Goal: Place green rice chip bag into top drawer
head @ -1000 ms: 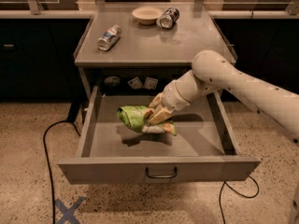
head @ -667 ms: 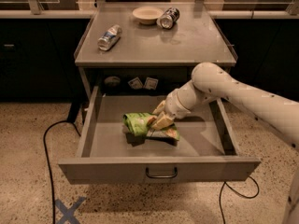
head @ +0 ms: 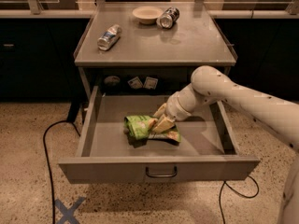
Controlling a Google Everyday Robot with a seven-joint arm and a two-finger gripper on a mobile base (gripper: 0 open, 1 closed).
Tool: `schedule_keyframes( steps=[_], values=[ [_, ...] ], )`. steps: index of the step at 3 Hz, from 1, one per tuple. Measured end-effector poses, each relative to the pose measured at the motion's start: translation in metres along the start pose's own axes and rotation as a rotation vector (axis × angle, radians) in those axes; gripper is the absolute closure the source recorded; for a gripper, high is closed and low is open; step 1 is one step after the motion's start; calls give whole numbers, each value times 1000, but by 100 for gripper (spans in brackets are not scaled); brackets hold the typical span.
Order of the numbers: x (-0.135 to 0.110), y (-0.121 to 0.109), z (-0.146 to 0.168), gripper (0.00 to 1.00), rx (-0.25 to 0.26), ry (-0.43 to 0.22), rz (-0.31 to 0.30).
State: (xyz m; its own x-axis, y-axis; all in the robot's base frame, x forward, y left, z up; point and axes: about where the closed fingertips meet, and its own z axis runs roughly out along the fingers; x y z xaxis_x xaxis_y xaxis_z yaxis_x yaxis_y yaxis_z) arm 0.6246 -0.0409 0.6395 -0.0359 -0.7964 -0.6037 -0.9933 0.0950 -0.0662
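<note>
The green rice chip bag [head: 139, 126] lies crumpled on the floor of the open top drawer [head: 117, 143], left of centre. My gripper [head: 160, 118] is inside the drawer at the bag's right end, just above it. Its tan fingers [head: 164, 124] stand apart, one on each side of the bag's edge, and they are closed on it. The white arm reaches in from the right over the drawer's right wall. The drawer's front panel with its dark wire handle [head: 161, 173] faces the camera.
On the cabinet top [head: 187, 45] lie a silver can [head: 109, 37] on the left, a white bowl [head: 147, 14] and a second can [head: 168, 17] at the back. A black cable [head: 46, 148] runs over the floor on the left. A blue X mark [head: 69, 211] is on the floor.
The bag came down and slightly right onto the drawer floor with the gripper. Since then the bag has stayed put and the gripper is still closed on it.
</note>
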Motion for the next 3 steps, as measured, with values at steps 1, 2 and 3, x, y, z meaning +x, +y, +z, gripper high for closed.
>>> schedule_keyframes(
  steps=[1, 2, 3],
  values=[
    [0, 0, 0, 81, 0, 0, 0],
    [0, 0, 0, 58, 0, 0, 0],
    [0, 0, 0, 35, 0, 0, 0]
  ],
)
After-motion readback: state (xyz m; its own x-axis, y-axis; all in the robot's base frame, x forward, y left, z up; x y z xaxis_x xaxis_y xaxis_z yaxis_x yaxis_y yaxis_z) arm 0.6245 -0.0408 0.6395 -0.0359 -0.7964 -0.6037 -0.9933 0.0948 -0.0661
